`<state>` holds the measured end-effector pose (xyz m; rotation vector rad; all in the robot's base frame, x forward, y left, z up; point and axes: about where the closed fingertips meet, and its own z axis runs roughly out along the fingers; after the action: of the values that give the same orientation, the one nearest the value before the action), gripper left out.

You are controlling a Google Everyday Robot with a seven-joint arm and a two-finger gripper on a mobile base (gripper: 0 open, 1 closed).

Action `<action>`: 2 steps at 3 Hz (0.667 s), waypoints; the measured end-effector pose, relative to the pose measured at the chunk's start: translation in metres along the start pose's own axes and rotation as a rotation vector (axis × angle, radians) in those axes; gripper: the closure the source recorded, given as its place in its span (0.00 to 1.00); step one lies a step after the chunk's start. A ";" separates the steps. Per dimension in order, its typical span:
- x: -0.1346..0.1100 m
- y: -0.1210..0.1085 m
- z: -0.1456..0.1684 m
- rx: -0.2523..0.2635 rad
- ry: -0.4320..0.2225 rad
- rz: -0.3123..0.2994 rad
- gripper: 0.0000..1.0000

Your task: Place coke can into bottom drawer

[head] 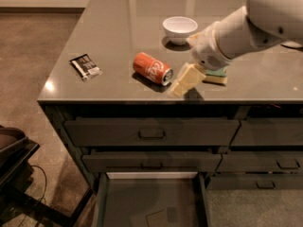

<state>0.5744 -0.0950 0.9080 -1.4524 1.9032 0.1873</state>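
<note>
The coke can lies on its side on the grey counter, near the front edge, its silver end facing right and front. My gripper hangs low over the counter just right of the can, close to its silver end and apart from it. It holds nothing that I can see. The bottom drawer is pulled open below the counter's left stack, and its flat grey floor shows.
A white bowl stands behind the gripper. A green and yellow sponge lies under the arm to the right. A black packet lies at the counter's left. Two shut handled drawers sit above the open one. A dark chair base stands at left.
</note>
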 end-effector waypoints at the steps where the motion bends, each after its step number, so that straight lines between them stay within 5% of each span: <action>1: -0.034 -0.014 0.036 -0.056 -0.087 -0.014 0.00; 2: -0.061 -0.025 0.096 -0.118 -0.119 -0.016 0.00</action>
<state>0.6468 -0.0067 0.8832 -1.4996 1.8092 0.3762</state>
